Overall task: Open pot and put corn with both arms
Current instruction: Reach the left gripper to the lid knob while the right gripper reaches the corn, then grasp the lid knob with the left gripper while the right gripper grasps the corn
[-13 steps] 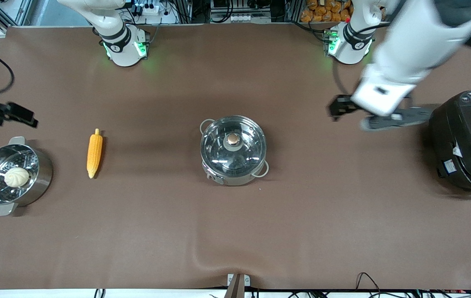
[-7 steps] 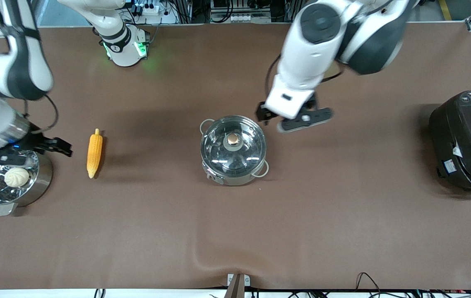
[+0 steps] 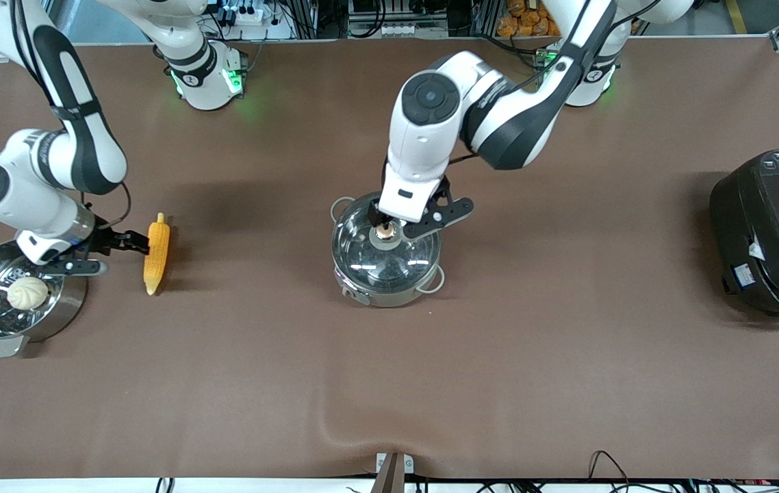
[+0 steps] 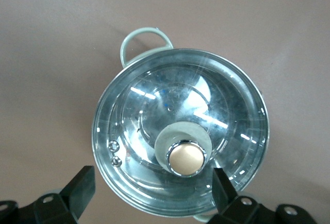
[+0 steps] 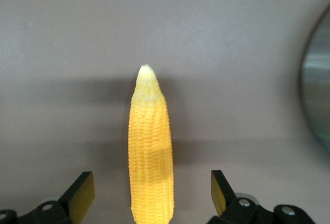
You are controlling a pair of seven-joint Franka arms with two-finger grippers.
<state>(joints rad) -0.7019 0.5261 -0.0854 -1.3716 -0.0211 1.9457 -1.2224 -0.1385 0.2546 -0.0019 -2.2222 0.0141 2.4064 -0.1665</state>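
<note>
The pot (image 3: 384,294) stands mid-table with its glass lid (image 3: 362,255) on and the coppery knob (image 3: 384,233) showing. My left gripper (image 3: 389,222) is open just above the knob. In the left wrist view the whole lid (image 4: 154,105) shows and the knob (image 4: 186,158) sits between the spread fingers of the left gripper (image 4: 152,190), closer to one of them. The corn (image 3: 156,252) lies on the table toward the right arm's end. My right gripper (image 3: 131,242) is open at it. In the right wrist view the corn (image 5: 151,147) lies between the open fingers of the right gripper (image 5: 150,193), untouched.
A steel steamer pot (image 3: 68,301) holding a white bun (image 3: 27,292) stands beside the corn at the right arm's end, under the right wrist; its rim (image 5: 315,100) shows in the right wrist view. A black rice cooker (image 3: 773,233) stands at the left arm's end.
The left arm swung from near the rice cooker to over the pot lid's knob. The right arm came in from the table's end to the corn. Pot and corn have not moved.
</note>
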